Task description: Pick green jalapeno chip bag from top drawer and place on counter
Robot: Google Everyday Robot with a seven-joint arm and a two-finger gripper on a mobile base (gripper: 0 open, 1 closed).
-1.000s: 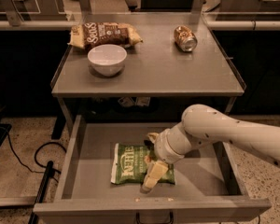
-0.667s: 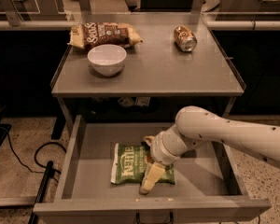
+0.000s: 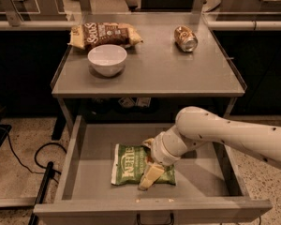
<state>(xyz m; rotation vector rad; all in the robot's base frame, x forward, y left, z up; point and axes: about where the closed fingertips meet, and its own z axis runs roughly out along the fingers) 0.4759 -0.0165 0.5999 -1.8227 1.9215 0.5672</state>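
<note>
The green jalapeno chip bag (image 3: 129, 165) lies flat on the bottom of the open top drawer (image 3: 96, 142), near its front and a little left of centre. My gripper (image 3: 150, 159) reaches in from the right on the white arm and sits down on the bag's right part. It is open, with one pale finger (image 3: 149, 176) at the bag's front edge and the other at its back edge. The bag rests on the drawer bottom. The counter (image 3: 154, 71) is the grey tabletop above the drawer.
On the counter stand a white bowl (image 3: 107, 59), a brown and tan chip bag (image 3: 104, 34) at the back left and a can (image 3: 185, 38) lying at the back right. A black cable (image 3: 25, 161) runs over the floor to the left.
The arm has shifted slightly to the left over the bag. The bag has stayed in place.
</note>
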